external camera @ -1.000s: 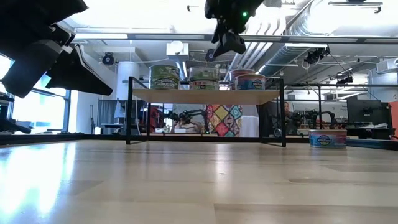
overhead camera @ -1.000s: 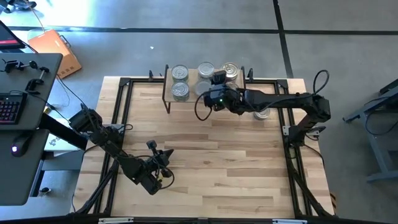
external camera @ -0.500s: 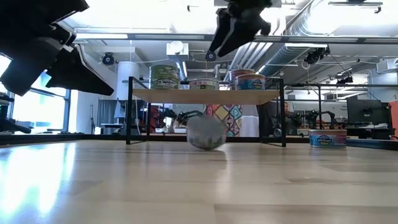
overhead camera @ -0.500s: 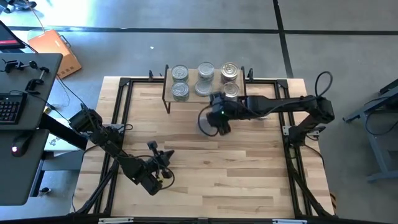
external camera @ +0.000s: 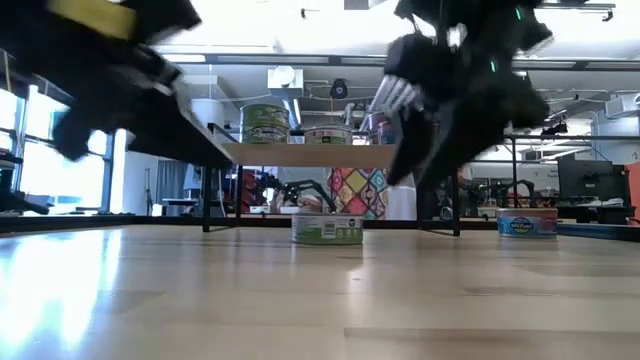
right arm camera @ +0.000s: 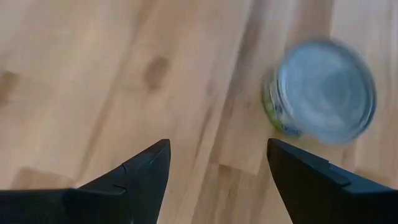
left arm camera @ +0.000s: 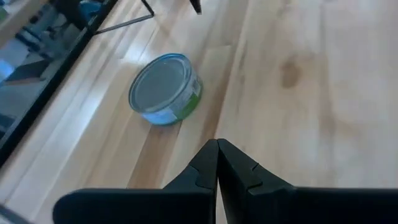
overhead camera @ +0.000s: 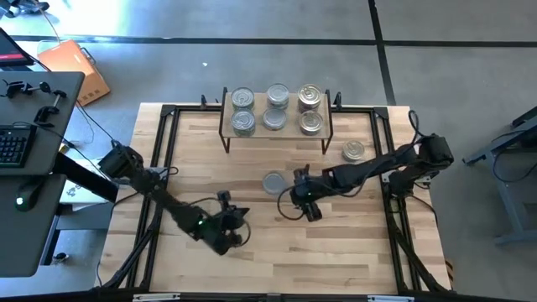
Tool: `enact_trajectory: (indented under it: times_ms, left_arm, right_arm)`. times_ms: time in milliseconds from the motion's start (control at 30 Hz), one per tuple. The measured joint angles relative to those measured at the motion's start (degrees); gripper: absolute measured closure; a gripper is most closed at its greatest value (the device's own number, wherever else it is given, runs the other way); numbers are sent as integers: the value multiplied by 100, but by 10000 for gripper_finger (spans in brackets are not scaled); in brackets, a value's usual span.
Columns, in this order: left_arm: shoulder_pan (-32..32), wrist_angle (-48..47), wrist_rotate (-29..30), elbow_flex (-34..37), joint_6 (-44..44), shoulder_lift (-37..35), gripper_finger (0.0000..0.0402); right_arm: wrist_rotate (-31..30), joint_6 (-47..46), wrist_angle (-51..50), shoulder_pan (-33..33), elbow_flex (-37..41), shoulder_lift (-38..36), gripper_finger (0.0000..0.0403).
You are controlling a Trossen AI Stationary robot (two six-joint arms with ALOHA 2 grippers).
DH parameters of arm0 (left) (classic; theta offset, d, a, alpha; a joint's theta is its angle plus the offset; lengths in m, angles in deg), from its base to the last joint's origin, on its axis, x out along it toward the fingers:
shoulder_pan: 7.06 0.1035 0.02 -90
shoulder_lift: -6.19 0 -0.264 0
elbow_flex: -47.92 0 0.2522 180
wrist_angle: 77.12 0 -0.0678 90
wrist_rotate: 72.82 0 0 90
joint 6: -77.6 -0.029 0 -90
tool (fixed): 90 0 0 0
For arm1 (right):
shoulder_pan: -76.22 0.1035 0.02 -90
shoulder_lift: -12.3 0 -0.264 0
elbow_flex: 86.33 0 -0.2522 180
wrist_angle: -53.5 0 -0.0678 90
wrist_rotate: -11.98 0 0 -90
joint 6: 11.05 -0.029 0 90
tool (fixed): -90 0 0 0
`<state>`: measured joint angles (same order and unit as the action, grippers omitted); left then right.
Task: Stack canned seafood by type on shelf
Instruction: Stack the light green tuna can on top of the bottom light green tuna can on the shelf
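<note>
Landmark: the loose green-label can (overhead camera: 273, 182) on the tabletop (overhead camera: 252, 252), upright, in front of the shelf (overhead camera: 289, 123).

Nearest the table's front edge, the left gripper (overhead camera: 237, 236) sits well in front of that can, fingers pinched fully together, holding nothing — its wrist view shows the can (left arm camera: 165, 89) ahead of the closed tips. The right gripper (overhead camera: 309, 204) hovers just beside the can, jaws spread wide and empty; its wrist view shows the can (right arm camera: 321, 92) past one finger (right arm camera: 314, 180), not between them.

The low view gives the label colour (external camera: 327, 228); overhead shows only lids. Beyond, a second loose can (overhead camera: 353, 151) beside the shelf. On the shelf, six lid tops — the low view is too blocked to tell whether they're stacked.
</note>
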<state>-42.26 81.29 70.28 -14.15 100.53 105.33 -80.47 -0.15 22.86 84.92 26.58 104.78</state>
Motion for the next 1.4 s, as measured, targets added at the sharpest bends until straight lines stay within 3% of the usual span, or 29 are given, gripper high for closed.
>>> enact_trajectory:
  times_ms: [133,300,700,867,1000,1400]
  left_arm:
    - [573,196,-494,0,-102,180,392]
    - [1284,227,-1246,2,-218,354,363]
    - [2257,1375,-1842,7,-1468,917,332]
    - [2394,2208,-1924,17,-2064,1172,332]
    - [2393,2603,-1799,48,-2346,1305,332]
    - [2121,2710,-1642,46,-2312,1345,332]
  right_arm:
    - [-165,-570,1323,-223,937,16,143]
    - [-150,-643,2482,-542,1613,20,140]
    - [-28,-5,3291,-1098,1461,566,34]
    - [238,263,3867,-1147,1239,1107,18]
    - [380,292,3771,-1161,992,1443,17]
    - [817,-442,4906,-1105,1381,1587,25]
